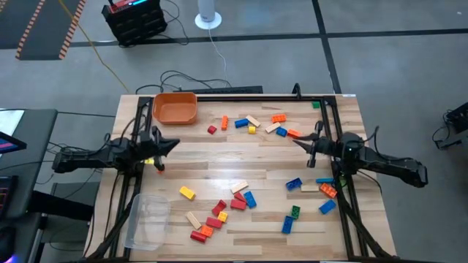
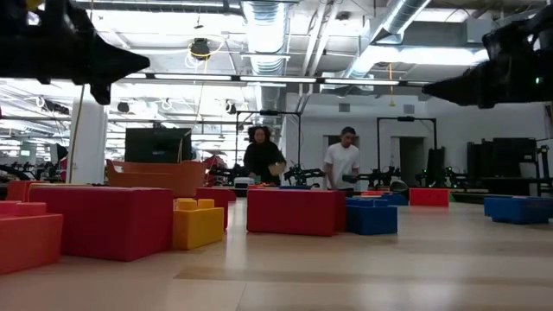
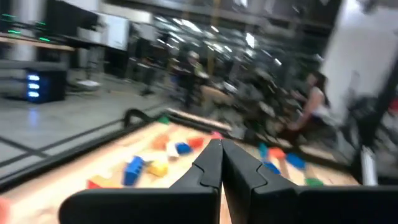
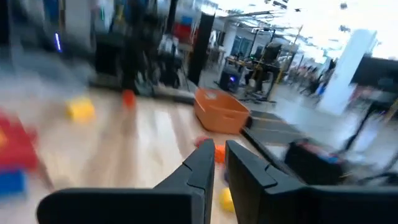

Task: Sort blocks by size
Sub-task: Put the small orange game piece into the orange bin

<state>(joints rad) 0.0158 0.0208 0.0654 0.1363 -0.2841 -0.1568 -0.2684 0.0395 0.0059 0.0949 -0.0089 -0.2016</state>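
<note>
While small coloured plastic toy blocks (image 1: 241, 199) lie unsorted, left gripper (image 1: 174, 144) hovers closed and right gripper (image 1: 296, 140) slightly open, both empty; next, pick one.

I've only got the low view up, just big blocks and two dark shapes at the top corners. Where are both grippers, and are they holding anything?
Observer: From above, the left gripper is over the table's left side, near the orange bin. It is shut and empty.
Operator: And the right one?
Observer: The right gripper is over the far right part, beside an orange block. It is slightly open, with nothing between its fingers.
Operator: Any containers besides the bin?
Observer: Yes, a clear plastic tub sits at the near left corner, and I see no blocks inside it.
Operator: Have the blocks been sorted yet?
Observer: No. They lie in mixed scatters; one cluster, with a yellow block, is near the tub.
</note>
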